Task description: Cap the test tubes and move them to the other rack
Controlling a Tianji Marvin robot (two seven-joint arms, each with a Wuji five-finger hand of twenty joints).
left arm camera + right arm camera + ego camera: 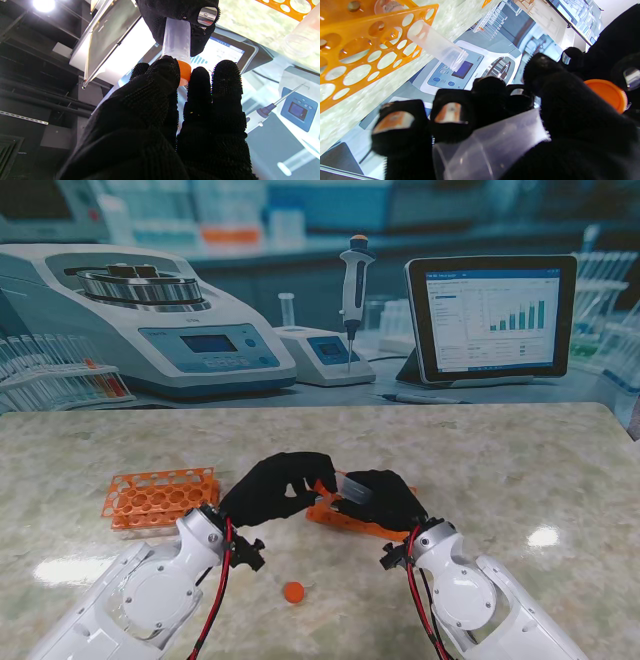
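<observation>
My right hand (388, 498) is shut on a clear test tube (353, 484), held level between both hands above the table. My left hand (272, 488) is part open around an orange cap (184, 72) that sits on the tube's (176, 40) open end. In the right wrist view the tube (492, 150) lies across my palm, with the cap (607, 93) and the left hand (615, 47) beyond it. An orange rack (345, 520) lies under the hands and holds an uncapped tube (437, 48). A second orange rack (160, 495) stands to the left.
A loose orange cap (293, 591) lies on the marble table (520, 470) nearer to me, between my forearms. The far edge of the table meets a backdrop picturing lab equipment.
</observation>
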